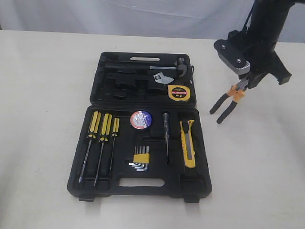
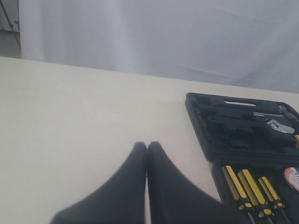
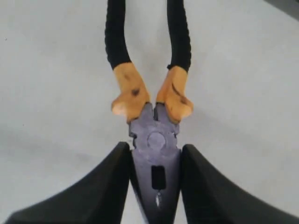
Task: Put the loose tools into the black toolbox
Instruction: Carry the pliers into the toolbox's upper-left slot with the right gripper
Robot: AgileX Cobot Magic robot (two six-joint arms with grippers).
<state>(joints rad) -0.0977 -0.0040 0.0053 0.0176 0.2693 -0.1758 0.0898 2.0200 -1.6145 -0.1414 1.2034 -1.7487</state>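
Note:
The black toolbox (image 1: 143, 183) lies open in the middle of the table. In its recesses rest the black tape roll (image 1: 141, 119), the yellow-black utility knife (image 1: 188, 142) and the round yellow tape measure (image 1: 178, 92). The pliers (image 1: 228, 102) with orange-black handles hang to the right of the box, handles down. My right gripper (image 1: 242, 85) is shut on their metal head (image 3: 156, 161), the fingers (image 3: 112, 184) pressing it from both sides. My left gripper (image 2: 146, 145) is shut and empty over bare table, left of the toolbox (image 2: 198, 119).
Three yellow-black screwdrivers (image 1: 101, 129), a hex key set (image 1: 140, 159) and a slim tester screwdriver (image 1: 166, 133) sit in the box's near half. A hammer (image 1: 164, 67) and a wrench (image 1: 162, 78) lie in the far half. A pale curtain backs the table.

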